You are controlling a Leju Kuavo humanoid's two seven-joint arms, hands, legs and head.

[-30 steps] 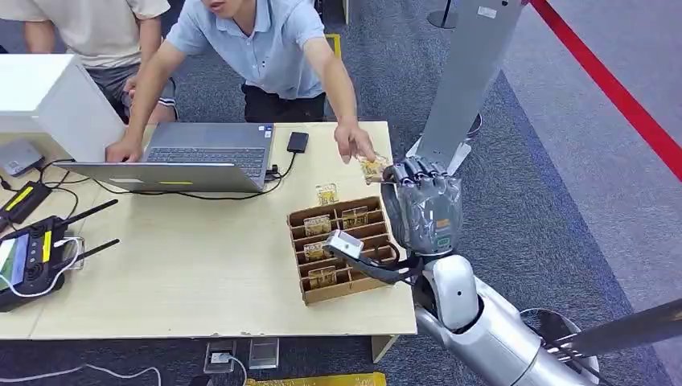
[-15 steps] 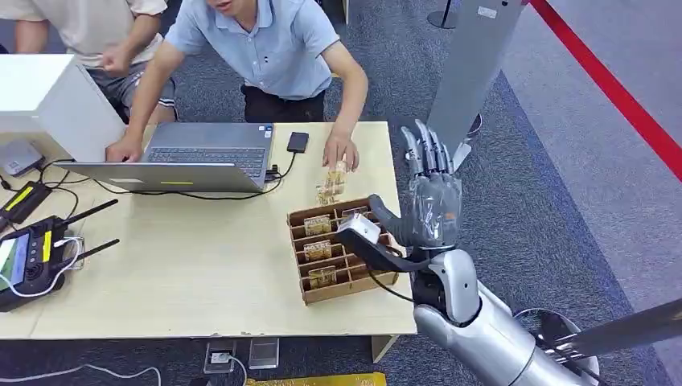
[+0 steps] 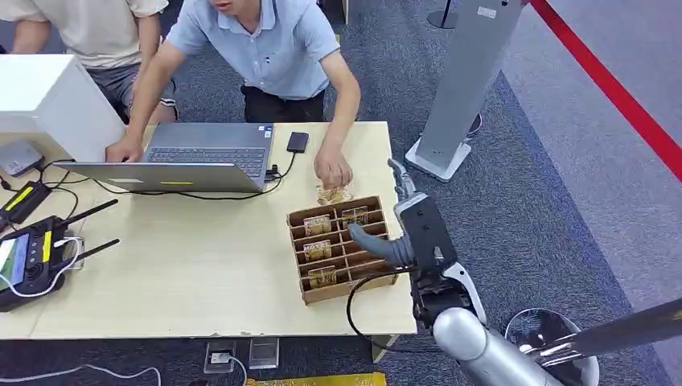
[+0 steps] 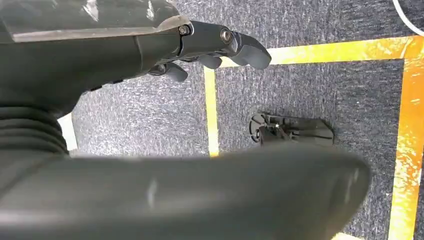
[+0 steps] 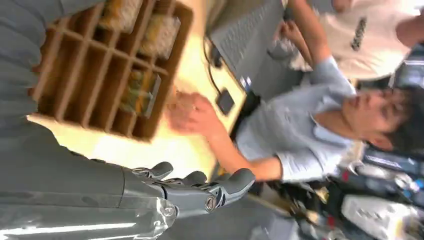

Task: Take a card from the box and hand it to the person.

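Card (image 3: 334, 194) lying flat under person's hand (image 3: 332, 172), long axis along box (image 3: 342, 248) rim. Right hand (image 3: 402, 229) hovering beside box, fingers apart, holding nothing.

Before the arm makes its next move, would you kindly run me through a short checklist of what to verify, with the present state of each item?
1. Right robot hand holds nothing: ok, fingers apart and no card in them, as the right wrist view also shows.
2. Card delivered: ok, the person's hand is on a card at the far edge of the box.
3. Person's hand out of the way of the box: not ok, it rests right at its far edge.
4. Cards left in the box: ok, several stand in the slots.
5. Left robot hand free: ok, it hangs over the floor holding nothing.
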